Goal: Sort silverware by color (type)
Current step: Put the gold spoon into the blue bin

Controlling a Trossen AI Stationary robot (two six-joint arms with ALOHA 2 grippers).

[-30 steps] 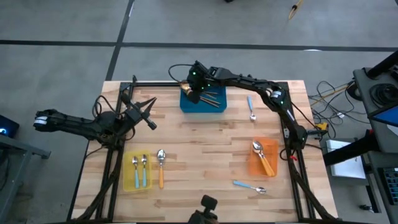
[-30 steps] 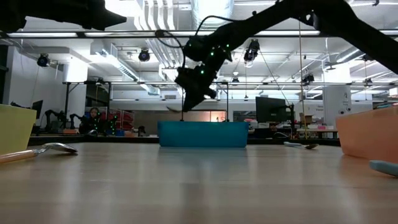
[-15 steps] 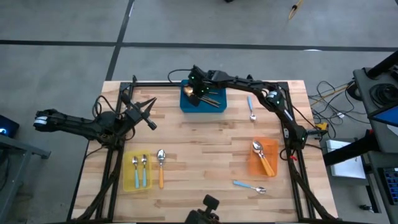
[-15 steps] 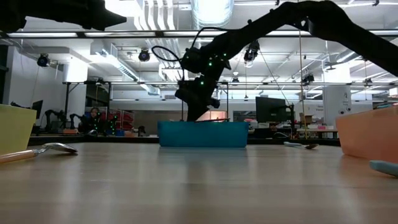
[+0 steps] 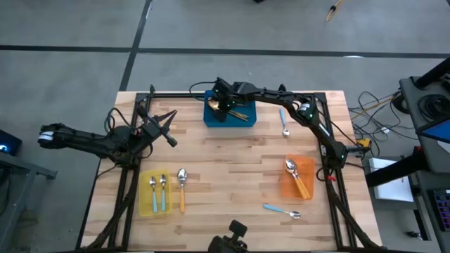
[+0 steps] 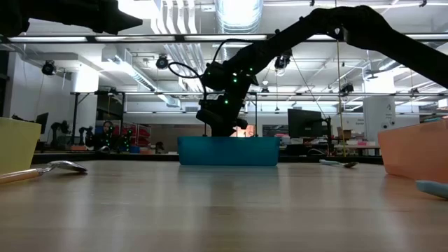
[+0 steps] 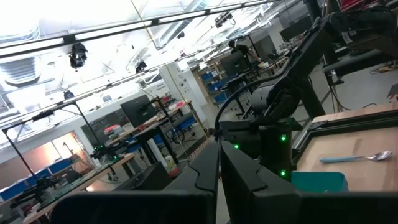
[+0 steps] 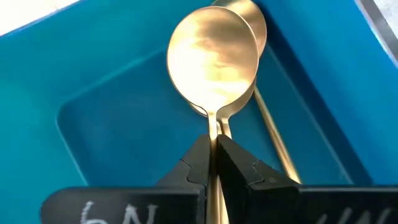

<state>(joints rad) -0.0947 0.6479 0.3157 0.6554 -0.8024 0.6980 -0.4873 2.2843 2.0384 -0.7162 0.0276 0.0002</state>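
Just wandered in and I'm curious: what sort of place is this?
Probably a robotics lab or workshop. Rows of workbenches with monitors stand under exposed ceiling ducts, and two dark robot arms work at a wooden table, the right tool lowering a gold spoon into a blue bin.

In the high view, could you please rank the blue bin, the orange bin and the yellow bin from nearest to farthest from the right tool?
From the right tool:
1. Blue bin, directly beneath it at the table's far edge.
2. Orange bin, near right side.
3. Yellow bin, near left corner.

Right pincer (image 8: 213, 163) pinched closed, left pincer (image 5: 171, 126) closed, idle.
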